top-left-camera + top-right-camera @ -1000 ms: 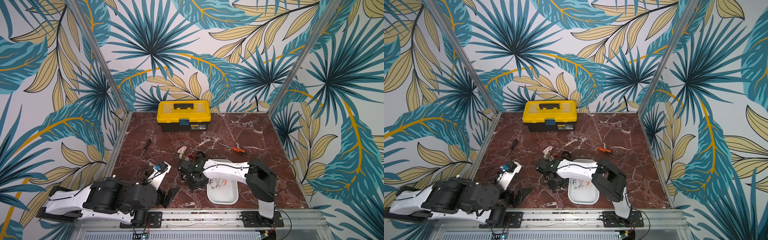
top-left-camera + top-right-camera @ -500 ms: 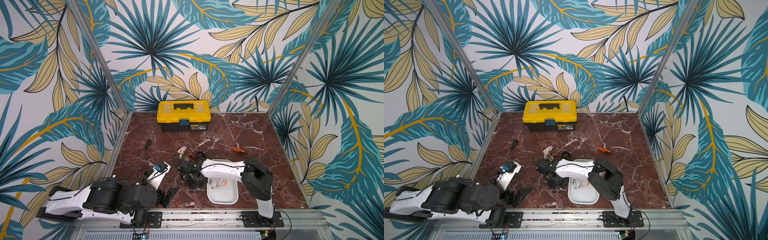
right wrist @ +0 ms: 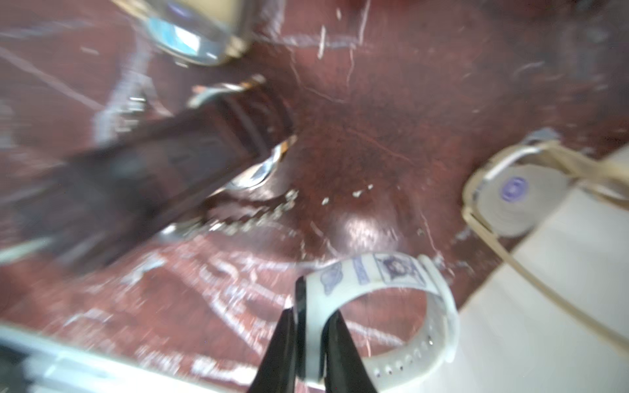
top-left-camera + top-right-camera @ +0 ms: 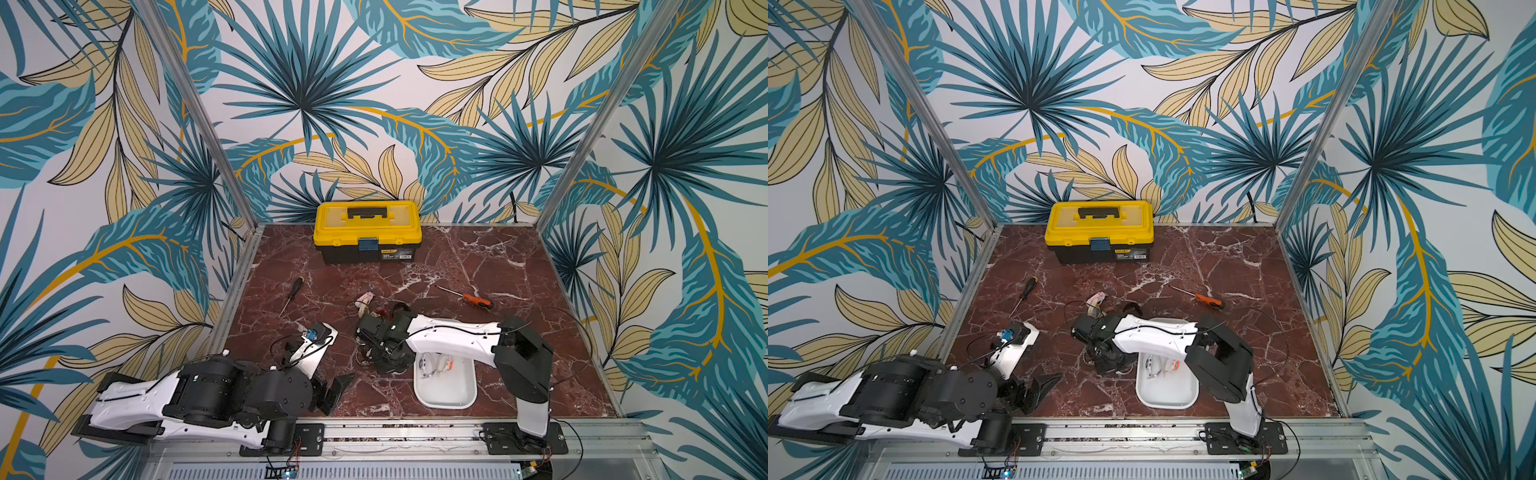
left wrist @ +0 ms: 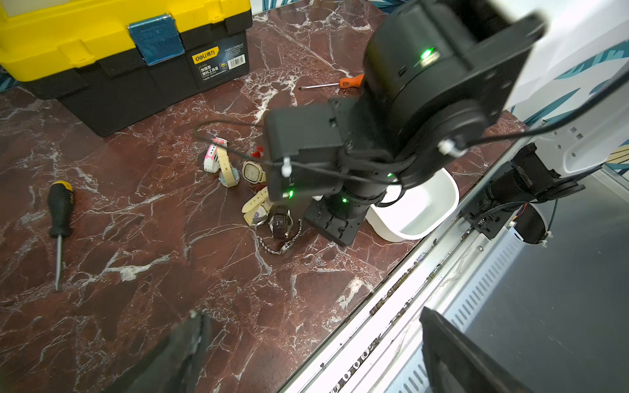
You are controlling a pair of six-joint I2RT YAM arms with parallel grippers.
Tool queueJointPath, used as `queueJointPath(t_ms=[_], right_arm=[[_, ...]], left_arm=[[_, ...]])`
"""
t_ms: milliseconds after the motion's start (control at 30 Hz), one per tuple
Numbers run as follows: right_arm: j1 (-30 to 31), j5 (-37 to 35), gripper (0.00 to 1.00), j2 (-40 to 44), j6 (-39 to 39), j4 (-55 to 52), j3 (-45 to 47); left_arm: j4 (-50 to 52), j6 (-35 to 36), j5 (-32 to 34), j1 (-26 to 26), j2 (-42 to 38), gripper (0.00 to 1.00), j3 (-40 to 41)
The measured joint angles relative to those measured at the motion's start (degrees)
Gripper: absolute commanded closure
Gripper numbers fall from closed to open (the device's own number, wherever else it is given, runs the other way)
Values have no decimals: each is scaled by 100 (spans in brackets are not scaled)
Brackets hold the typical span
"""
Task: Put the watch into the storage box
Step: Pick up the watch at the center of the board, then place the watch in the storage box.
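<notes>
1. The left gripper (image 5: 311, 314), one of two, hangs nearest the front rail with its jaws spread wide and nothing between them.
2. The right gripper (image 3: 315, 306) is pinched on the strap of the white watch (image 3: 391, 268), low over the marble table (image 3: 357, 136). The strap carries small blue-purple printed pictures, but no words can be read.
3. The single storage box (image 3: 544, 323) lies just beside that gripper. The held watch is outside its wall, and I cannot tell whether they touch. In a top view the box holds what look like two small watches (image 4: 434, 363) at the end nearest the right gripper.
4. More than six loose watches (image 5: 253, 172) lie around the right gripper, most on its side away from the box. One round case back bears a purple sticker (image 3: 514, 190), too blurred to read.
5. There are two screwdrivers. The black-and-yellow screwdriver (image 5: 59, 217) lies well apart from both grippers. The orange-handled screwdriver (image 5: 347, 82) lies beyond the right gripper.
6. One toolbox (image 5: 112, 51) stands farthest beyond both grippers. Its yellow tag (image 5: 206, 56) reads "deli". The Chinese characters and barcode beside it are too small to read.
</notes>
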State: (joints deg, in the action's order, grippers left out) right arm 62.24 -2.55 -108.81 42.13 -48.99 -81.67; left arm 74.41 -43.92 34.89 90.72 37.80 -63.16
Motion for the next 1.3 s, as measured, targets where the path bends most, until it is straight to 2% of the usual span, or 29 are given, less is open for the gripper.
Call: queueJointPath(t_ms=[233,400,500,867,1300], right_arm=[[-131,-98,84,1473,-24,-151,-42],[-706,-221,84,2393,-42,-229,603],[-1165,-267,84,2658,-81,-321,1141],[-2208,-313,84,2319,-568,-273,1917],[-2524,-258,84,1307,-1115,66,1888]], left_arm=[[-96,144,4,0,9,0,0],[-181,249,0,0,118,0,0],[-260,306,-4,0,212,0,0],[-601,431,-7,0,238,0,33],[-608,389,-9,0,188,0,149]])
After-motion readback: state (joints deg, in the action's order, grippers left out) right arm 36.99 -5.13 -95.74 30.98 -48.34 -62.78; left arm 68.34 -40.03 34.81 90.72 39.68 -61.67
